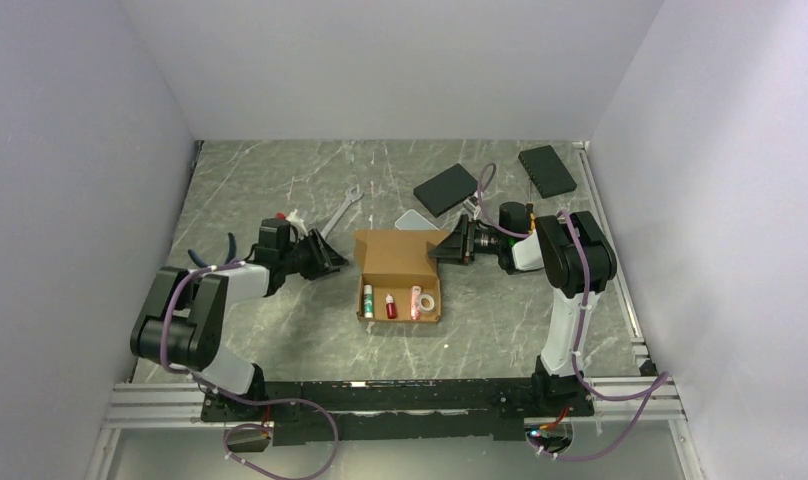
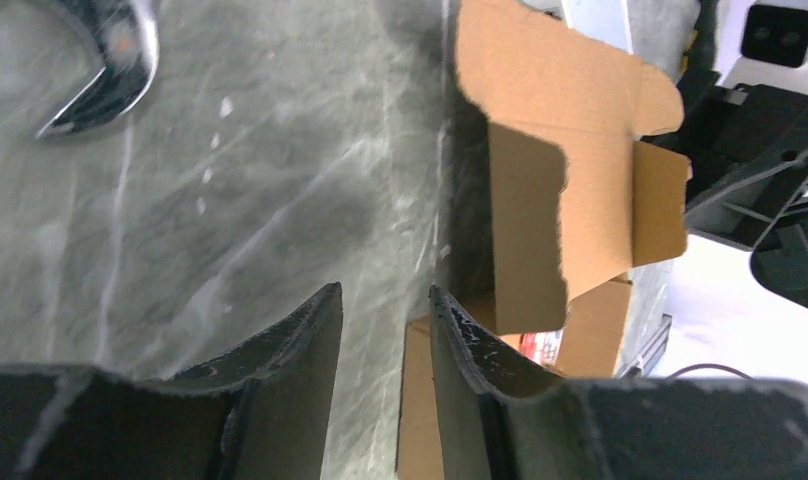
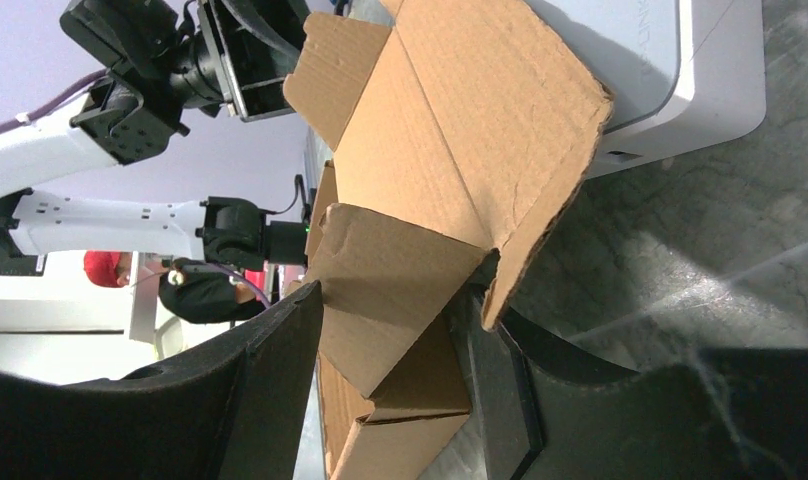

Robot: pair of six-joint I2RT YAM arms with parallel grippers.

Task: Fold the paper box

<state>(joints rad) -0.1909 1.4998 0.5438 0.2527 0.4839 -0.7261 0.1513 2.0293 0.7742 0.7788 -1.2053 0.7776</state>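
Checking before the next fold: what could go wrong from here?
1. Right pincer is open around one corner flap of the paper box; pulling could drag or tip it, spilling the small bottles inside.
2. Left pincer is open beside the box, not bracing it, so it may slide.

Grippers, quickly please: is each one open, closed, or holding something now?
Left gripper: open, holding nothing.
Right gripper: open around a flap of the paper box.

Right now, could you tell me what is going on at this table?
Two robot arms are folding the paper box. The right gripper is open around a side flap. The left gripper sits open just off the opposite side, holding nothing. The box's near end holds small bottles.
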